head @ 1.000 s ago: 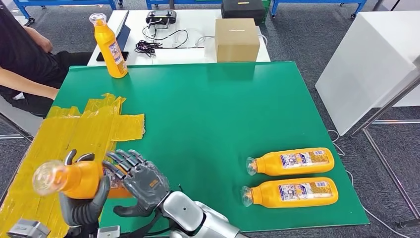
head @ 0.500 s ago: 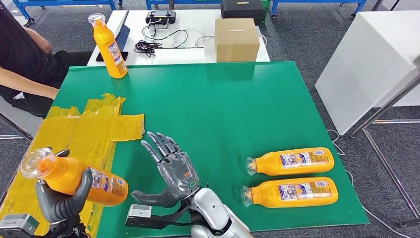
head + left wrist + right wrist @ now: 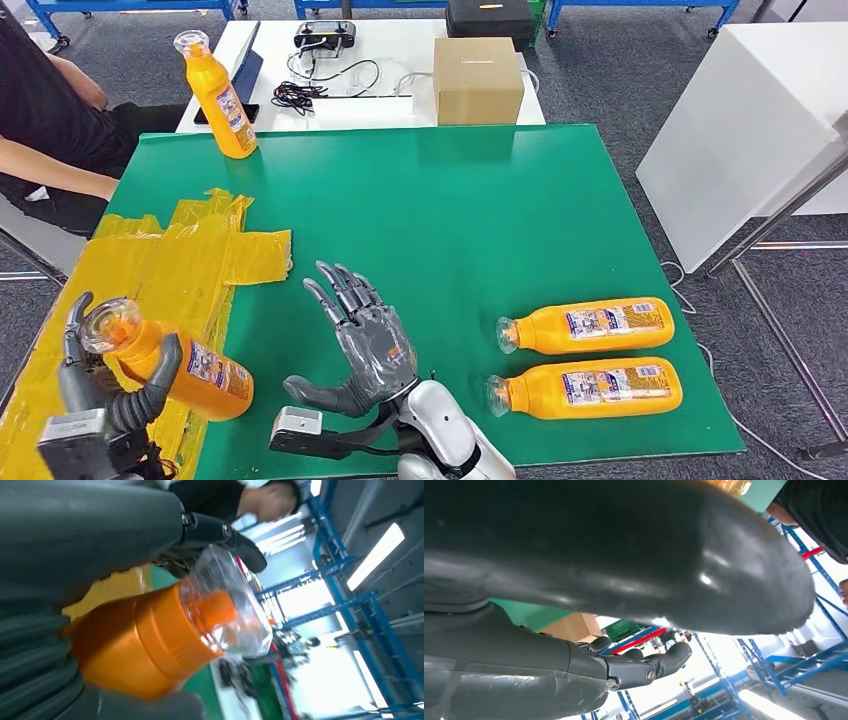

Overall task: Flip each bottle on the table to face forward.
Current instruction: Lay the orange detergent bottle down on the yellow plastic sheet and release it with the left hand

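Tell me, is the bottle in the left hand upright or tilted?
Tilted. The bottle leans in the left hand, cap up-left, base toward the green table.

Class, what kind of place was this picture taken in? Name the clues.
Probably a robotics lab or workshop: a green test table, blue metal racks on grey carpet, and a white bench with cables and a cardboard box.

text: none legible — bottle labels (image 3: 606, 321) | printing too small to read
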